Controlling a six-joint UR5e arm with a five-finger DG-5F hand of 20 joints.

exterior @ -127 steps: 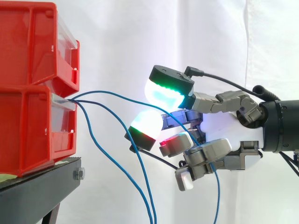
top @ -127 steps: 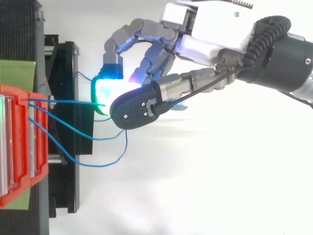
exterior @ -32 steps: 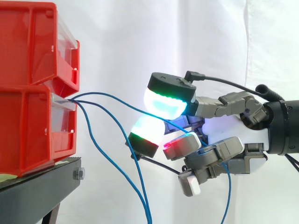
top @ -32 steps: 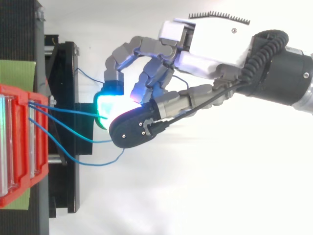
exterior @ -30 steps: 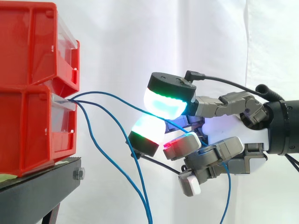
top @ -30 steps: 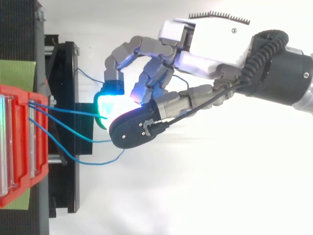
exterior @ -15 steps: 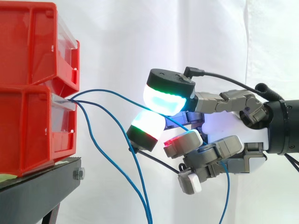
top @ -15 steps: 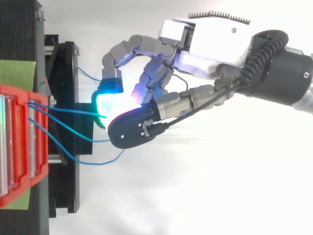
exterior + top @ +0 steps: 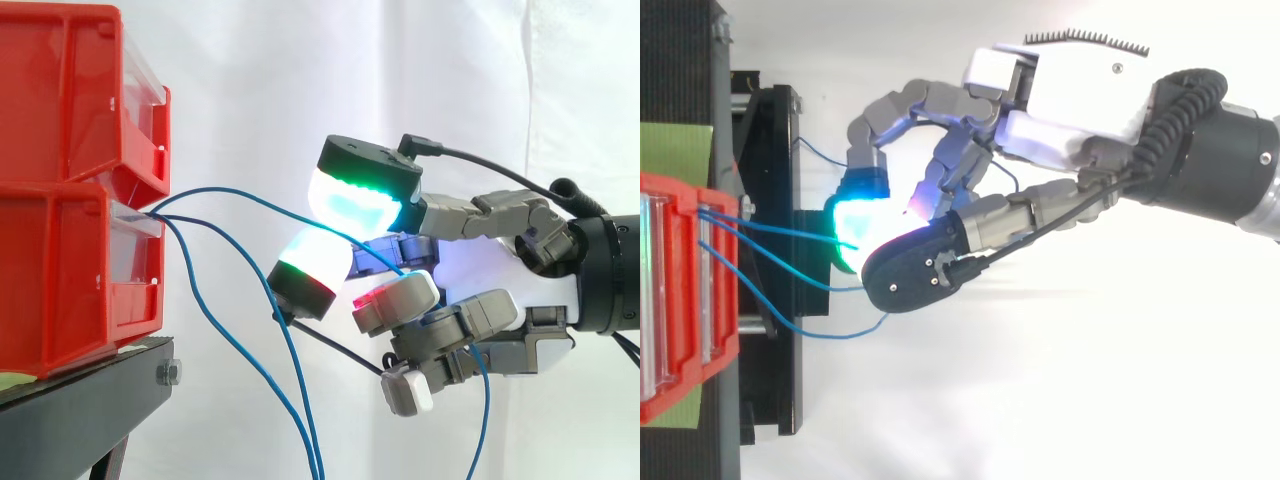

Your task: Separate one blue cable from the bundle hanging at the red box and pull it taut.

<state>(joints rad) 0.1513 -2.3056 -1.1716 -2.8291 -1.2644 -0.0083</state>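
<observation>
blue thin cable (image 9: 260, 201), light, limp and probably slippery, is pinched between glowing pads (image 9: 350, 205) of my curled hand (image 9: 490, 270); i think this hold, apart from the red plastic box (image 9: 70, 270), suits.

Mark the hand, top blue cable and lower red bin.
hand (image 9: 1080, 95): top view, white palm casing.
top blue cable (image 9: 260, 203): side view, arc before the pads.
lower red bin (image 9: 60, 285): side view, side wall.
</observation>
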